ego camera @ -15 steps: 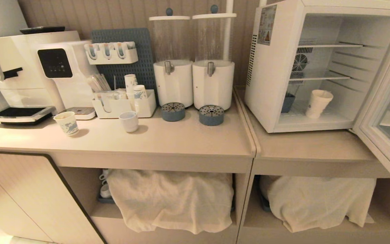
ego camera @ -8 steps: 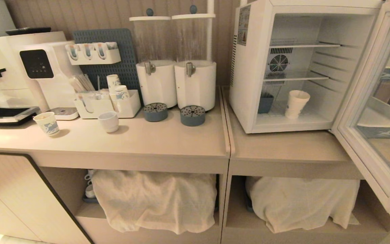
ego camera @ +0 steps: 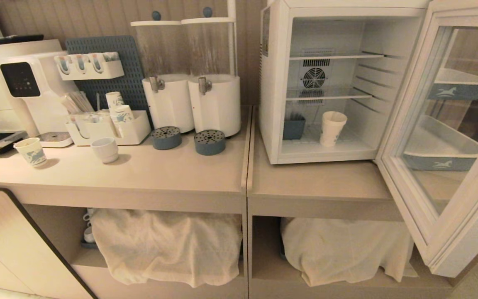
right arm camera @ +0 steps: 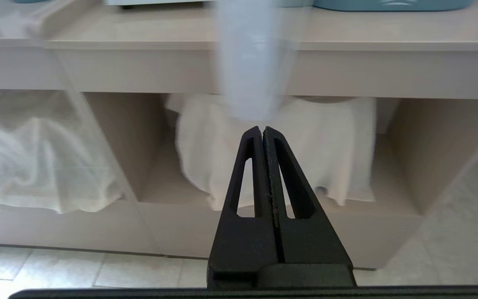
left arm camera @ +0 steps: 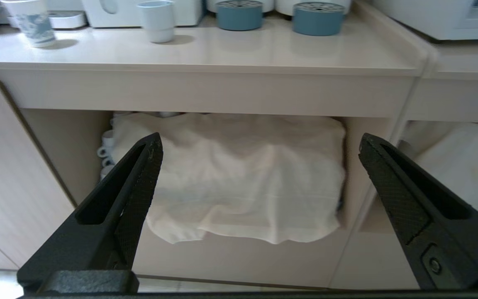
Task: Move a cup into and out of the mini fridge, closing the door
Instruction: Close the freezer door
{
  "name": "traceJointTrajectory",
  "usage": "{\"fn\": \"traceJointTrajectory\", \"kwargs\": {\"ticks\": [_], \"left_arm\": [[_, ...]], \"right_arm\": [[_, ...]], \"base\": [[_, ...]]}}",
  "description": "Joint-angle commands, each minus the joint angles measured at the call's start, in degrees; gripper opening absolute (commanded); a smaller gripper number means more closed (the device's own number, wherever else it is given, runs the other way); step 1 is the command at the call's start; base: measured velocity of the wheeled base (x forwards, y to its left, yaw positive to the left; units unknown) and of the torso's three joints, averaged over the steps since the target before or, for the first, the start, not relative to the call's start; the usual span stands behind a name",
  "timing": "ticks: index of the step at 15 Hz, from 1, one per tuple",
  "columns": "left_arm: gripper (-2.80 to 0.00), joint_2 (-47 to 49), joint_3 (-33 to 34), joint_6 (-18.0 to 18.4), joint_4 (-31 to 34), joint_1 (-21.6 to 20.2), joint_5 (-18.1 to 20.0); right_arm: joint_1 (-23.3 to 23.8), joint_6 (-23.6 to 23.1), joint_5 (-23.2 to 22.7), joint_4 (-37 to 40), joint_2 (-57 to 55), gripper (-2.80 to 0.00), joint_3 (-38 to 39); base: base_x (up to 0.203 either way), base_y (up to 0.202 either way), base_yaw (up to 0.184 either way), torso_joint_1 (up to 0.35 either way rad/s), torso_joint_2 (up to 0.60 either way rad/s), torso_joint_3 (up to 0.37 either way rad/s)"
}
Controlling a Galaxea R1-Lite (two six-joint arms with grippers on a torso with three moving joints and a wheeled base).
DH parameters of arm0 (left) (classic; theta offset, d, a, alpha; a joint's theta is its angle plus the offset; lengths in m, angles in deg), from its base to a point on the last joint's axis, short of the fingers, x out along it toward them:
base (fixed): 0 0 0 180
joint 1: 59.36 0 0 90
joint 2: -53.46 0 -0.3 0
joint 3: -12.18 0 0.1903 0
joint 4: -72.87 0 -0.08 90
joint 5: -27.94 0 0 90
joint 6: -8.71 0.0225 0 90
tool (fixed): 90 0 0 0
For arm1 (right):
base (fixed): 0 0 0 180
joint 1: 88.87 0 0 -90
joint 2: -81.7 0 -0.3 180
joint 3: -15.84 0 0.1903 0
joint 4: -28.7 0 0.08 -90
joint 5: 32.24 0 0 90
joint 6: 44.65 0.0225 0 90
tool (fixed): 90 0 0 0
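Door (ego camera: pixel 442 141) is standing wide, cup (ego camera: pixel 332 128) inside fridge (ego camera: pixel 276 83). Left fingers (left arm camera: pixel 139 182) are gaping, right fingers (right arm camera: pixel 262 137) are pressing together empty; a reach risks tipping the cup.

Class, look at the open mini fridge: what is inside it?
Inside the mini fridge, the cup stands upright on the floor beside a small blue-grey bin. Both wire shelves are bare; a fan grille shows behind. The bin's contents are unclear.
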Motion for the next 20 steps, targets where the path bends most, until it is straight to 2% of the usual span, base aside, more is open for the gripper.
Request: {"fn": "traceJointTrajectory", "kwargs": {"ticks": [1,12,20], "left_arm": [[0.0,0.0,1.1,0.0,0.0,0.0,0.0],[0.0,0.0,1.1,0.0,-0.1,0.0,0.0],[0.0,0.0,1.1,-0.1,-0.1,0.0,0.0]], "right_arm": [[0.0,0.0,-0.1,0.1,-0.1,-2.8,0.0],[0.0,1.1,0.0,-0.1,-0.1,-2.8,0.1],[0.0,1.2,0.1,0.0,-0.1,-2.8,0.0]], "base": [[0.0,-0.193,-0.002,0.006,0.0,0.002],[0.0,-0.191,0.002,0.0,0.0,0.003],[0.0,-0.022,0.0,0.0,0.0,0.001]]}}
